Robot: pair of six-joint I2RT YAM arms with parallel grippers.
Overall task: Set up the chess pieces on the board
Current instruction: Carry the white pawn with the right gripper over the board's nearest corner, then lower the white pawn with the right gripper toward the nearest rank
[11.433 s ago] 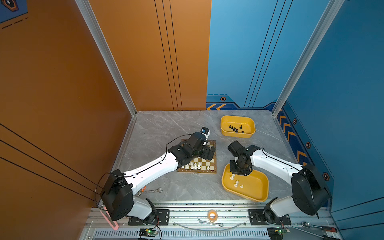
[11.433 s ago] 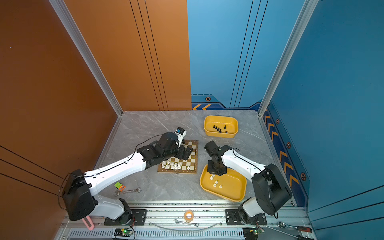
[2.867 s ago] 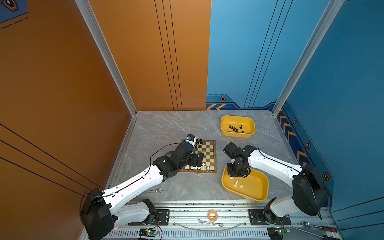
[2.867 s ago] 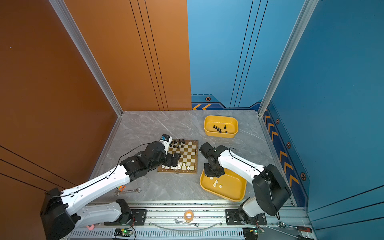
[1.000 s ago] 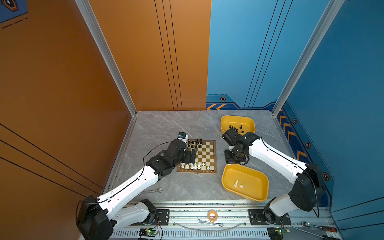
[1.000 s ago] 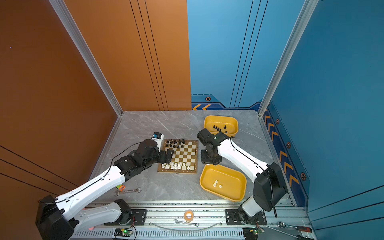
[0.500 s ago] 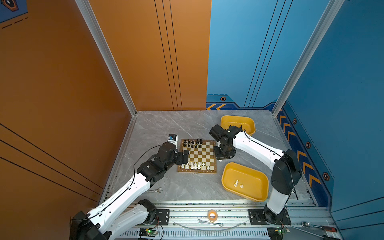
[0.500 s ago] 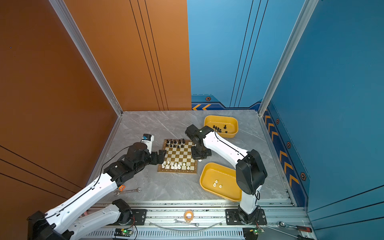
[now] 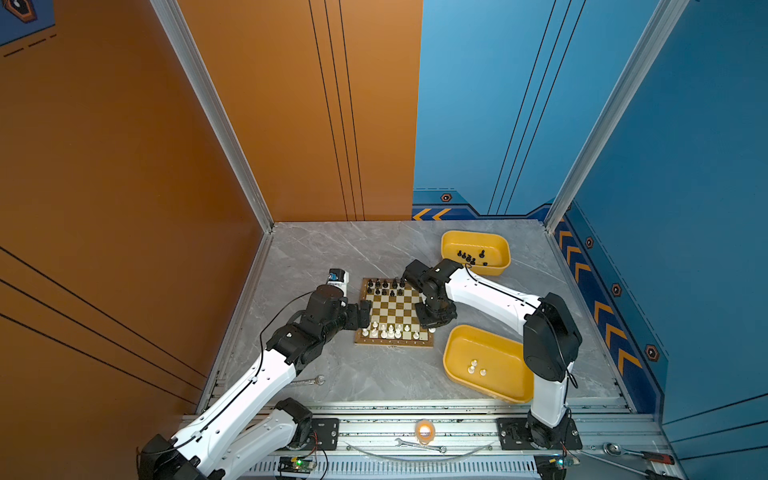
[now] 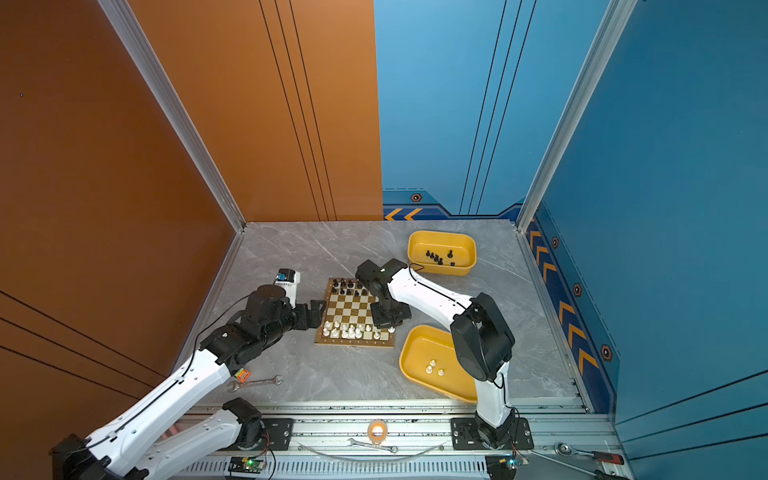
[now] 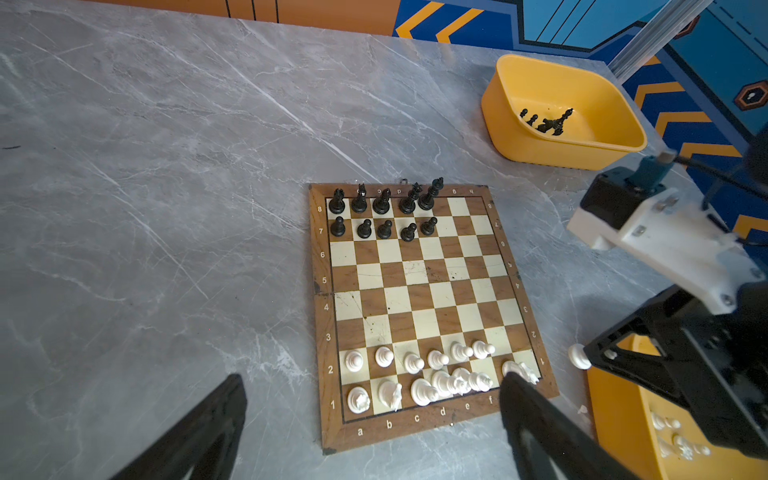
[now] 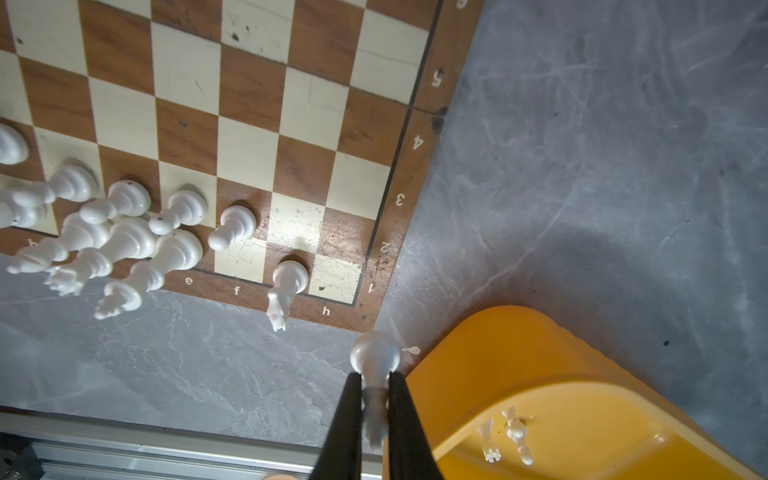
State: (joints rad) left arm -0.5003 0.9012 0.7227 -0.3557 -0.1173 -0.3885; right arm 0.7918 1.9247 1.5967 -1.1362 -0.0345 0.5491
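1 white bishop (image 12: 374,357) pinched by its stem between the right gripper (image 12: 375,376) fingers, round end poking past the tips. It hangs just off the board (image 12: 249,83) at the h1 corner, beside the yellow tray (image 12: 540,353); left gripper (image 11: 372,382) spread wide, empty, at the a-file edge.

Tall orange wall panels (image 9: 249,124) meet blue panels (image 9: 478,104) (chevron-striped along the base) around a grey marbled tabletop (image 9: 332,249).

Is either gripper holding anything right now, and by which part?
The right gripper pinches a white bishop by its narrow stem, one rounded end sticking out. The left gripper is open, holding nothing.
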